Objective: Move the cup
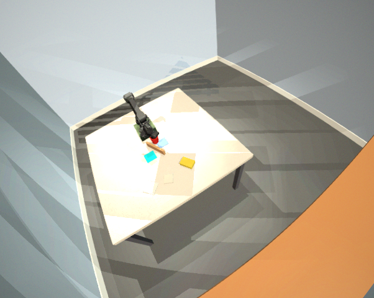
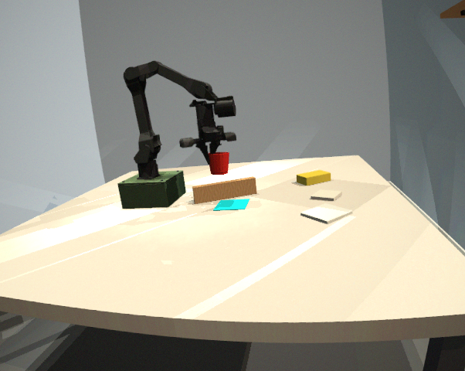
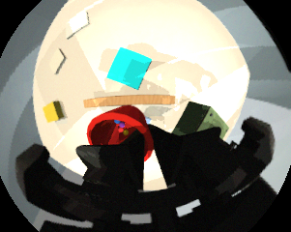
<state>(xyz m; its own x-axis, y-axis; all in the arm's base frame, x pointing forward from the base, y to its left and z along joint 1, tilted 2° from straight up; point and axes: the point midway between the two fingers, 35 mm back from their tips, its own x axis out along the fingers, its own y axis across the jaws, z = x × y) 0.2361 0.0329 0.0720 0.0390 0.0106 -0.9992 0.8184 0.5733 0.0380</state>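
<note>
Claw (image 2: 209, 154) gripping red cup (image 2: 218, 162), wooden barrier (image 2: 224, 189) before cyan pad (image 2: 231, 204)

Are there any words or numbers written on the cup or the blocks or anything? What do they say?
No words, numbers, labels or signs can be read in any view.
The red cup held in the jaws of the gripper: plain.
The wooden wall, cyan pad, yellow block and green base: plain.
The two pale slabs: nothing visible on them.
</note>
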